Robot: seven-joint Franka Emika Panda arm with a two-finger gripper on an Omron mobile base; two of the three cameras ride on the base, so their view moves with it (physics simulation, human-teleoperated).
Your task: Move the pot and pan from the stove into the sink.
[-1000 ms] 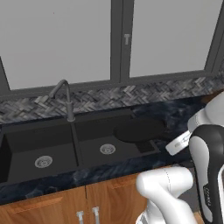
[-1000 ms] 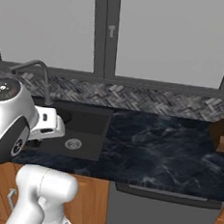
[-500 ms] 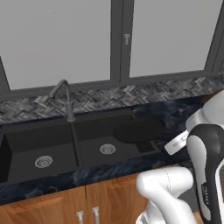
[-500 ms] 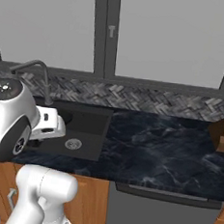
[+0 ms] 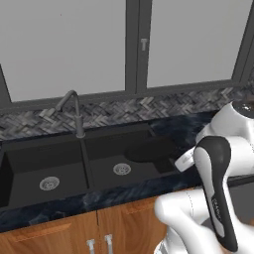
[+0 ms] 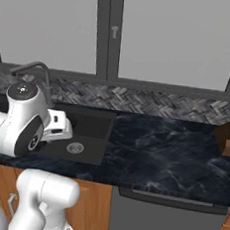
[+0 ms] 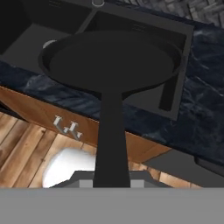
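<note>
Two basins make up the black sink [image 5: 74, 163] that we see in the left base view, set into the dark marbled surface [image 5: 99, 198]; the grey faucet [image 5: 72, 111] rises behind the divider between the basins; the pan [image 5: 149, 149] hangs as a flat black disc over the right basin, toward that basin's right rim, and its handle runs away from the sink toward our white arm [image 5: 218, 188]; each basin shows a round silver drain, and wooden cabinet doors sit below the sink's front edge.

In the right base view our arm's upper joint stands in front of the sink [image 6: 93, 130], covering much of it; one drain shows in the basin just right of the arm; the faucet [image 6: 36, 74] curves up behind the sink; the surface [image 6: 168, 152] stretches away to the right of the sink, and a brown wooden block [image 6: 229, 138] stands at its far right end.

In the hand view the pan [image 7: 113, 61] hovers level above the sink [image 7: 175, 70], its bowl over the near basin; the tool [image 7: 111, 177] is clenched on the end of the pan's long straight handle, which runs from the bowl toward us, across the sink's front edge.
</note>
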